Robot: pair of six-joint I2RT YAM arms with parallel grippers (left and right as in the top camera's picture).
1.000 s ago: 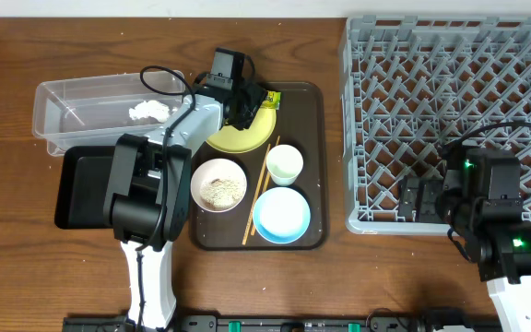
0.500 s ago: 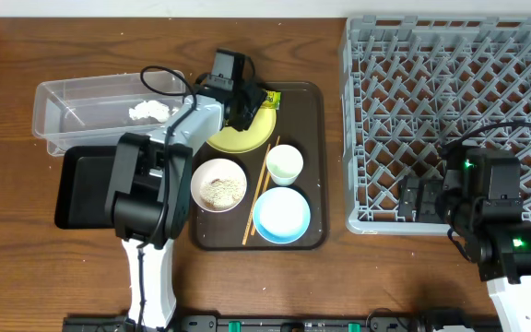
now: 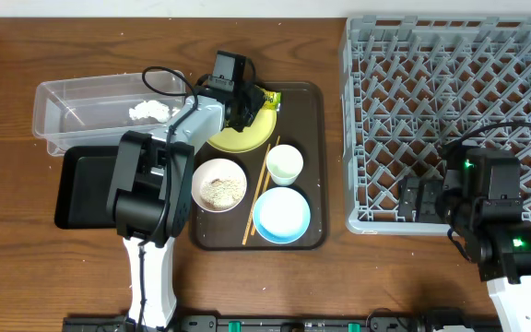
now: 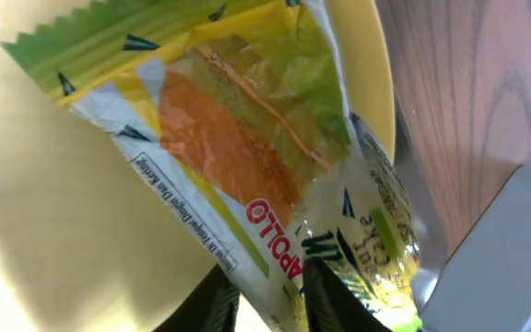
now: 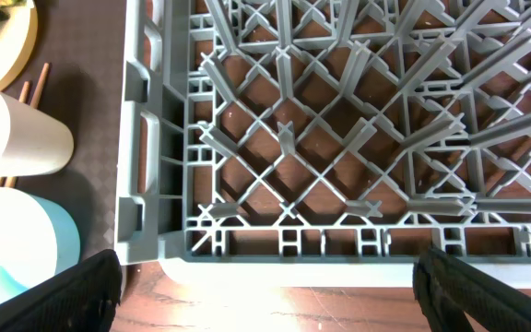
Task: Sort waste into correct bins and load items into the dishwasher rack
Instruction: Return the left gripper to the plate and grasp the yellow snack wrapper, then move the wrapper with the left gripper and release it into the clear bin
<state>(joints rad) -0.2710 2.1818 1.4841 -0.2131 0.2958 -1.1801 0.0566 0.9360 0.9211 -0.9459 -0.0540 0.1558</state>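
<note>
My left gripper is down at the far edge of the round yellow plate, its jaws closing on the green-and-yellow snack wrapper, which lies partly over the plate rim. The white bowl holds rice scraps. The light blue bowl, pale cup and chopsticks sit beside it. Crumpled white paper lies in the clear tub. The black tray is in front of the tub. My right gripper is open and empty over the front edge of the grey rack.
The dishes all rest on a brown serving tray in the middle of the wooden table. The rack's front wall is just beyond my right fingers, and the cup and blue bowl show to its left.
</note>
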